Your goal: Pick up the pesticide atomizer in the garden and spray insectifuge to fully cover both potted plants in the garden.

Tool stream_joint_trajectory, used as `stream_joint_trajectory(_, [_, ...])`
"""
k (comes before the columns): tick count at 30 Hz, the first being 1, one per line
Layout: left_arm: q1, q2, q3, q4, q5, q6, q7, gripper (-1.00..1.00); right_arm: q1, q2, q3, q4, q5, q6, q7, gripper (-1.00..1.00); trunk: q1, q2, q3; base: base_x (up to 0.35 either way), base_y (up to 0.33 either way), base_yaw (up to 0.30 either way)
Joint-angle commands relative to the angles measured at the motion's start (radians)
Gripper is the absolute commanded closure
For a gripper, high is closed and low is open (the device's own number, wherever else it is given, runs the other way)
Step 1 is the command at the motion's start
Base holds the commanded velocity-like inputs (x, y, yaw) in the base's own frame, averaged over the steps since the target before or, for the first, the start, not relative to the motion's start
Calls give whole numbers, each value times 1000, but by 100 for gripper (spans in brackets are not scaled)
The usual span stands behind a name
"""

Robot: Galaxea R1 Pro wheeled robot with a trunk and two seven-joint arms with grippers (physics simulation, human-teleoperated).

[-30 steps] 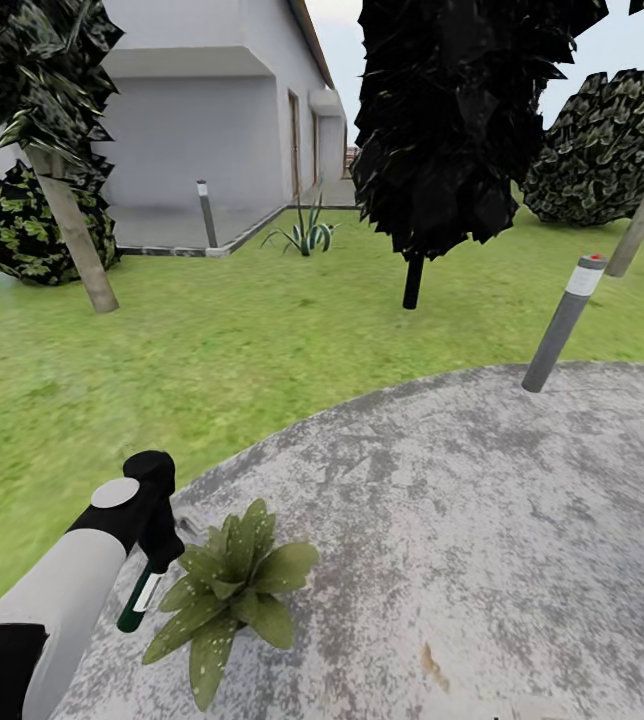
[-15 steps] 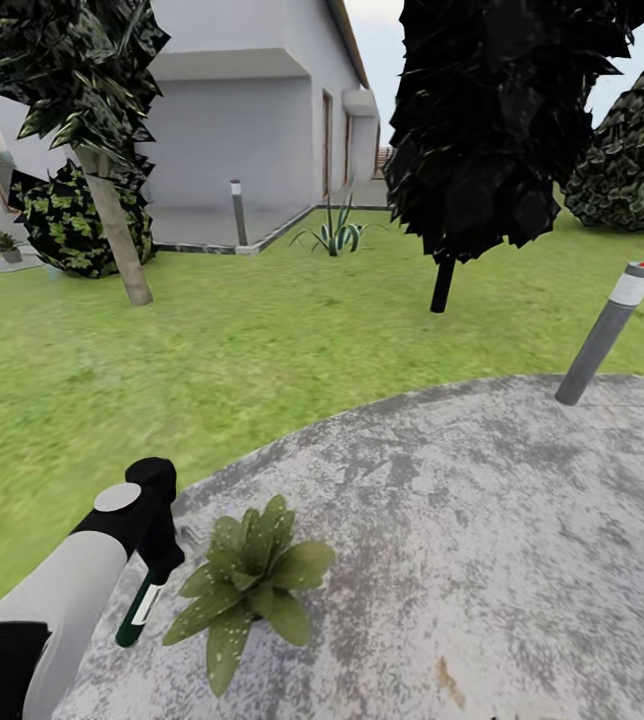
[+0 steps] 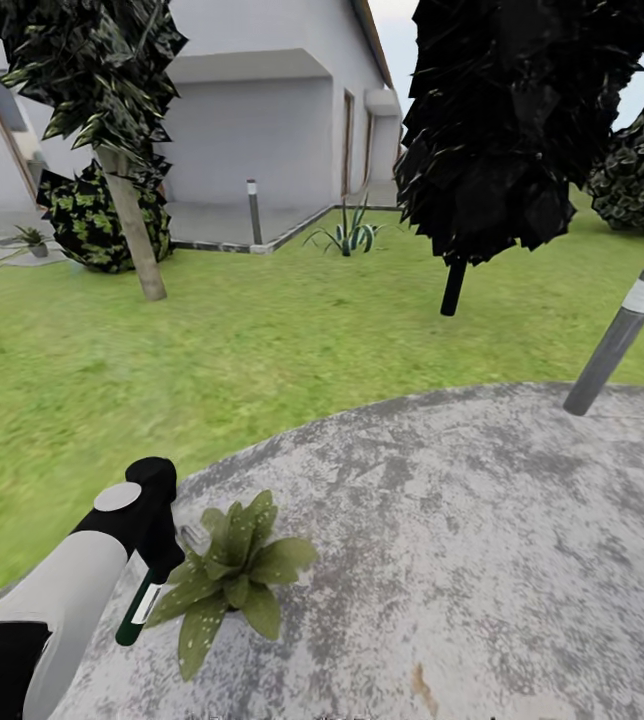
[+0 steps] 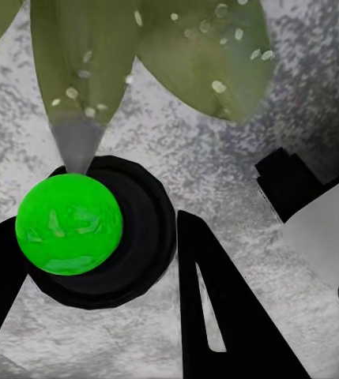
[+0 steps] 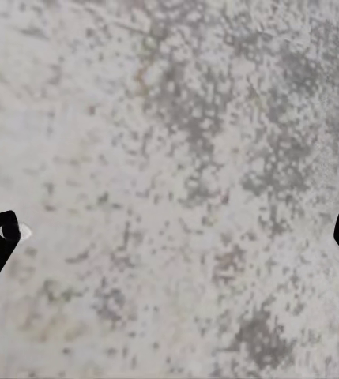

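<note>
Here our left gripper (image 3: 154,560) grips the bottle (image 3: 138,611) just beside the potted plant (image 3: 227,575); our right gripper (image 5: 169,229) seems spread wide.

The potted plant (image 3: 227,570) has olive-green pointed leaves flecked with pale spots. The pesticide atomizer (image 3: 138,612) is dark green with a white band; in the left wrist view its end (image 4: 69,224) shows bright green inside a black ring. The left gripper (image 3: 158,548) is black, on a grey and white arm. The patio (image 3: 482,540) is mottled grey with darker patches. The lawn (image 3: 262,340) is bright green. The bollard lamp (image 3: 618,342) is grey with a pale band and what looks like a red dot on top.
</note>
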Motion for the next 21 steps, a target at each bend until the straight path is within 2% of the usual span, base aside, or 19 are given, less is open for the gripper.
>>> stream_joint_trajectory(1, [-1,0,-5,-2,-6,10,-10,100,0,0,-8,1,10,-3,-1,-100,0,0,-1,-153,-243,276])
stream_joint_trajectory(5, [-1,0,-6,-4,-8,13,-10,100,0,0,-8,1,10,-3,-1,-100,0,0,-1,-117,-136,206])
stream_joint_trajectory(10, [-3,1,-8,-10,-11,16,-10,100,0,0,-8,1,10,-3,-1,-100,0,0,-1,-10,-11,25])
stream_joint_trajectory(14, [-4,1,-8,-11,-14,20,-10,100,0,0,-8,1,10,-3,-1,-100,0,0,-1,0,-7,194])
stream_joint_trajectory(21, [-4,2,-8,-13,-14,22,-10,100,0,0,-8,2,11,-3,-1,-100,0,0,-1,0,-232,212])
